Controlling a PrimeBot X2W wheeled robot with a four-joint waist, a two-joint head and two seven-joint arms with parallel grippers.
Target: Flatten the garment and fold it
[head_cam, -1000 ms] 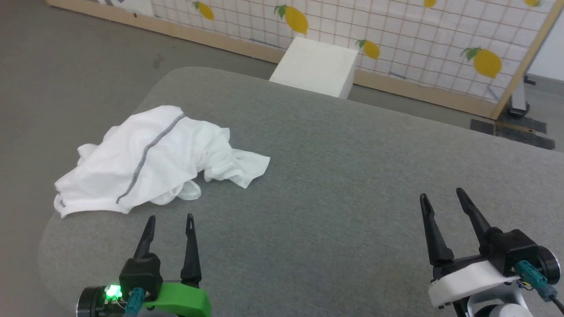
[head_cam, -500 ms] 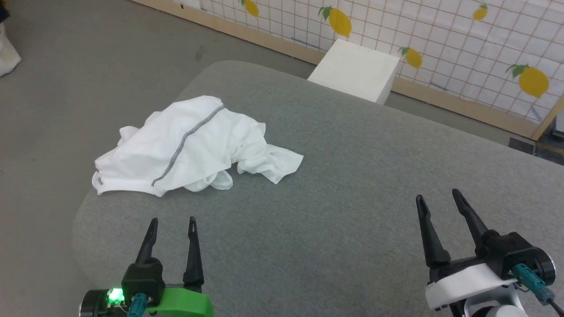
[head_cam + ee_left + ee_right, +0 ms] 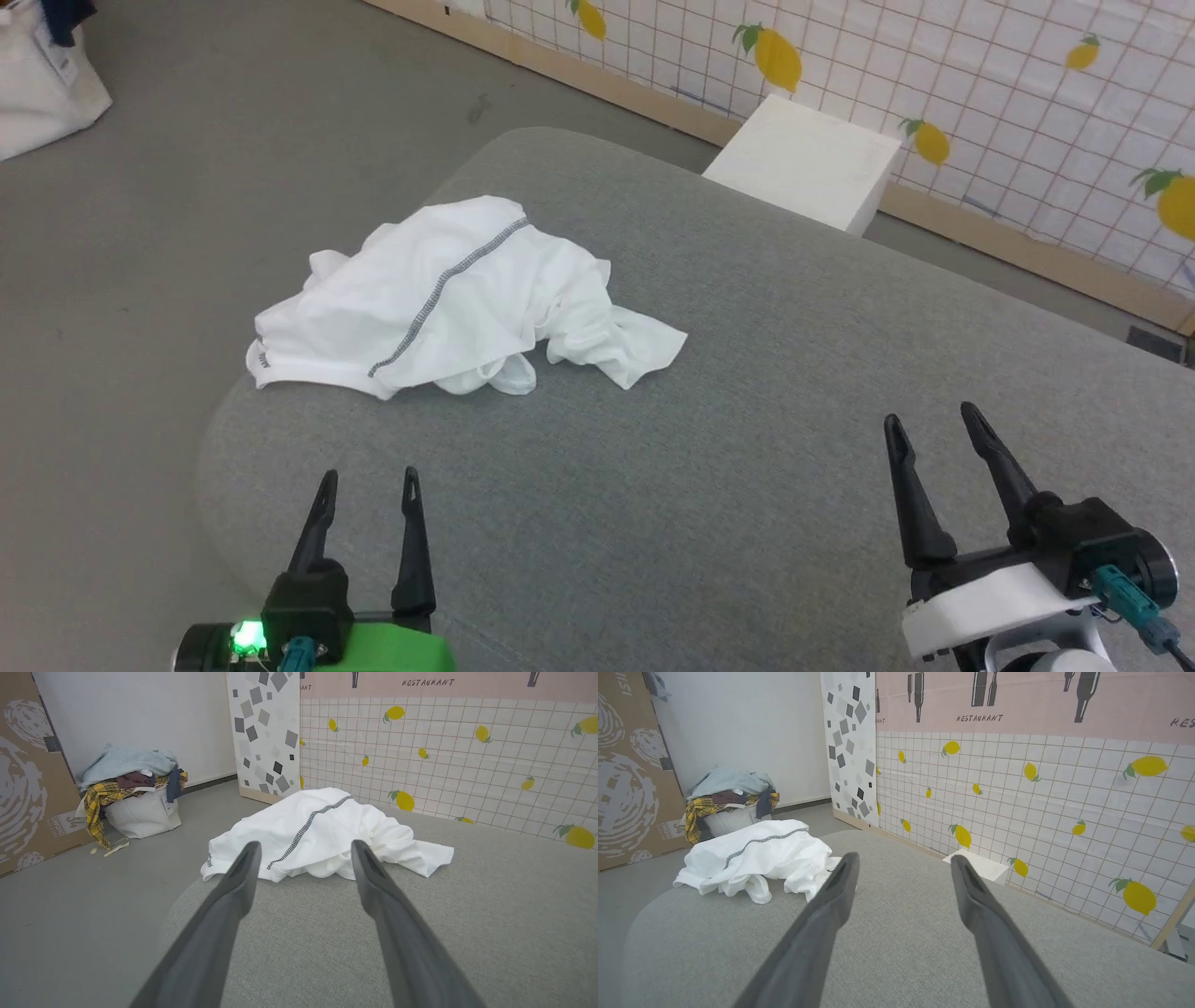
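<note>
Grey woven upholstery covers the bench [image 3: 747, 439], a padded slab with rounded corners that gives cloth a soft, slightly grippy bed. Your left end effector [image 3: 368, 474] hangs over the near-left part of it. Its two long dark fingers are spread apart and hold nothing, and they taper to narrow tips suited to pinching thin fabric. In the left wrist view those fingers frame the garment directly, so I judge this arm is lined up for the first reach. Your right end effector [image 3: 933, 414] hovers toward the bench's near-right edge, fingers likewise parted and empty, well apart from the cloth.

The garment [image 3: 467, 280] lies in a crumpled mound near the bench's far-left corner, with one hem reaching the left edge. It is thin white fabric, lightly wrinkled and bunched into soft folds, and a loose flap trails toward the bench's middle. A narrow grey-and-white stitched trim line [image 3: 439, 301] runs diagonally over the mound. Treat it as your best guide to a seam to spread from. Nothing is flattened yet, so the job looks to be at its start.

Beyond the far edge a white box [image 3: 803, 163] stands on the grey floor [image 3: 187, 140] against a lemon-print gridded panel [image 3: 1027, 84]. Off to the left, a white laundry bag [image 3: 140, 812] heaped with clothes sits on the floor.
</note>
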